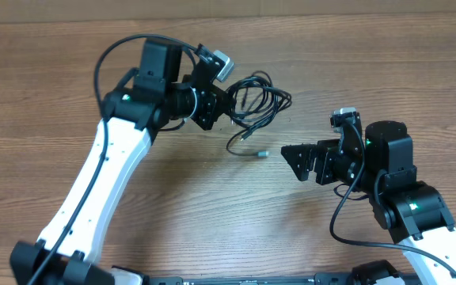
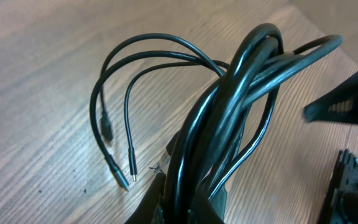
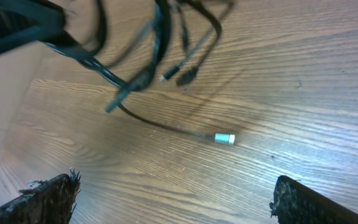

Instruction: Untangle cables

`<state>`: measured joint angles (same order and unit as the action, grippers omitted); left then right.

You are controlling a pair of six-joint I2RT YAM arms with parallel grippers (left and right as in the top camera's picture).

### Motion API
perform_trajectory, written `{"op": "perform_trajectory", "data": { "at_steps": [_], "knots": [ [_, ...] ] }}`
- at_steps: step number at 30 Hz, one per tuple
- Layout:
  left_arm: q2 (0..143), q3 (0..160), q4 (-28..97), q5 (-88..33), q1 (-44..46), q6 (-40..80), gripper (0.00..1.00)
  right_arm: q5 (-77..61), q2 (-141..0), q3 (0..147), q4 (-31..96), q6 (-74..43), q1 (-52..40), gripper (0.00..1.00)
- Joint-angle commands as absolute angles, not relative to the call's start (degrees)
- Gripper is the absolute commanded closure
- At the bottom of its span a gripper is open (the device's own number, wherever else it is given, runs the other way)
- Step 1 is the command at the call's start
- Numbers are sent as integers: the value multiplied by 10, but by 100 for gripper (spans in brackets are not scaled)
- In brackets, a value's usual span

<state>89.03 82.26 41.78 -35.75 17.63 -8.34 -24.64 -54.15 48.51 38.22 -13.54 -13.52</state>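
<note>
Looping from the left gripper's [image 1: 228, 108] tight pinch, glossy black cables [image 1: 261, 98]; right gripper [image 1: 293, 162] spread wide.

Overhead looks straight down on the tabletop [image 1: 46, 71]; both wrist views slant in close, sharing the cables [image 2: 229, 106] at upper centre.

1. the cables [image 1: 258, 96] sit bunched between the jaws of the left gripper [image 1: 226, 111], with loops spreading ahead of it over the table [image 1: 70, 87].
2. one plug end [image 1: 263, 153] hangs above the table just ahead of the right gripper [image 1: 290, 162], not touching it.
3. the bunch lies farther ahead, beyond that plug end.
</note>
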Motion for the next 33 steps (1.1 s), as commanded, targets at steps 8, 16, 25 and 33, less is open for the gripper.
{"op": "perform_trajectory", "data": {
  "at_steps": [8, 16, 25, 33],
  "knots": [
    [862, 835, 408, -398, 176, 44, 96, -267, -534, 501, 329, -181, -134, 0],
    [862, 835, 414, -450, 176, 88, 96, -267, -534, 501, 258, -183, -134, 0],
    [862, 835, 434, -496, 176, 95, 96, -188, -534, 500, 225, -182, -134, 4],
    [862, 835, 463, -512, 177, 93, 96, -127, -534, 500, 197, -182, -134, 4]
  ]
}}
